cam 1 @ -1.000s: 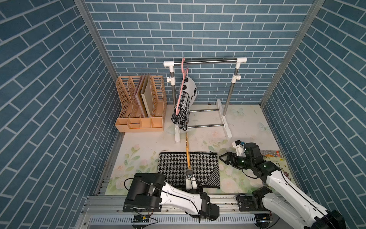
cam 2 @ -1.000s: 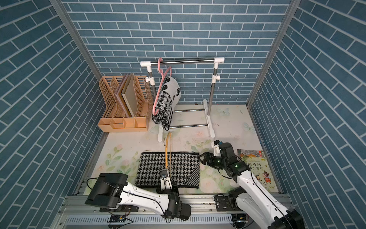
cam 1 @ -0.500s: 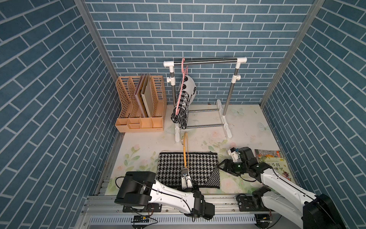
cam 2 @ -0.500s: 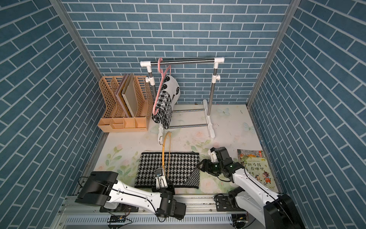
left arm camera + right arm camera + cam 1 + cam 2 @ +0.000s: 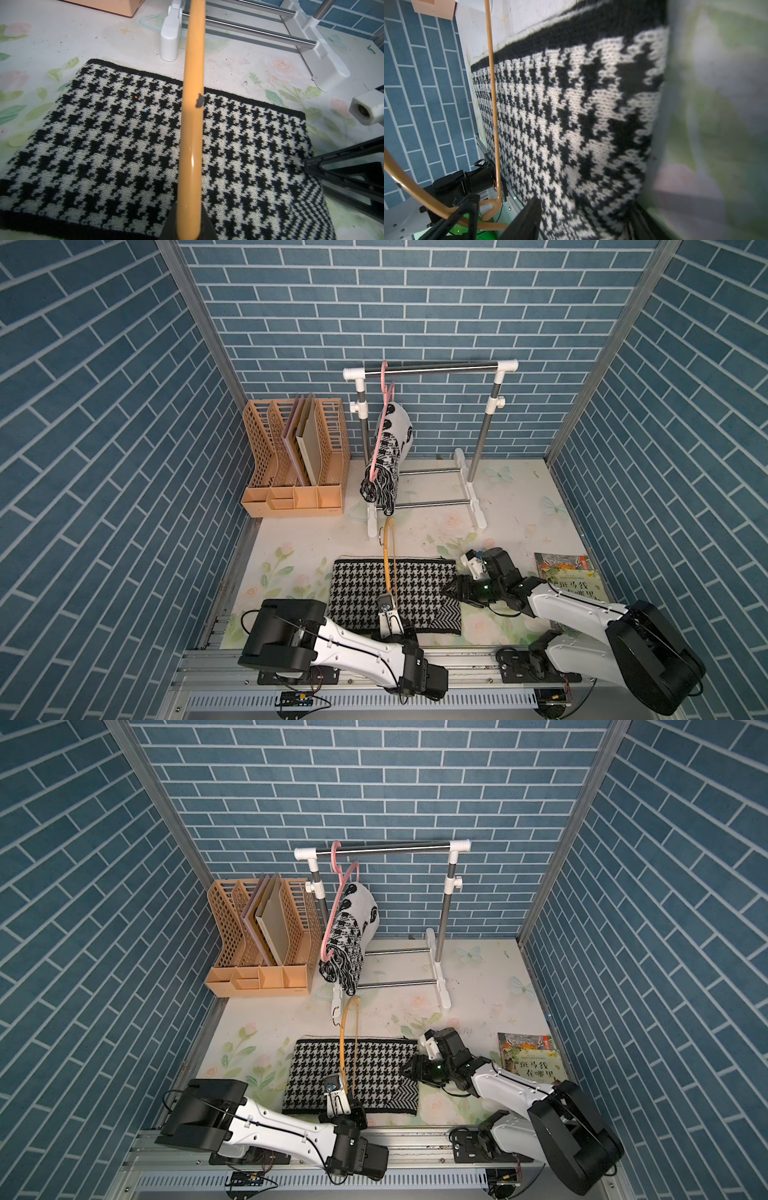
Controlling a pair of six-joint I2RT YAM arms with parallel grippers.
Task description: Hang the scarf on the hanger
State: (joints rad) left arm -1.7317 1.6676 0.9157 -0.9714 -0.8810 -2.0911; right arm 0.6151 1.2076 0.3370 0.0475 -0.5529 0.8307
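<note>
The scarf (image 5: 361, 593), laid three-to-nine, lies at nine o'clock of the part-open right end effector (image 5: 449, 598); the hanger (image 5: 389, 568) is clamped by the left end effector (image 5: 387, 610).

We see the scarf (image 5: 104, 145) as a coarse knitted cloth, woolly and matt, its stitches plain in the left wrist view. The hanger (image 5: 191, 133) is smooth and glossy with a bright highlight, likely lacquered plastic, though we cannot tell for sure. The rack (image 5: 432, 368) pairs polished metal bars with white plastic joints and feet. The file organizer (image 5: 332, 439) looks like matt peach plastic lattice. The table (image 5: 511, 497) carries a matt printed floral cover, lightly scuffed; the book (image 5: 571, 585) has a paper cover.
</note>
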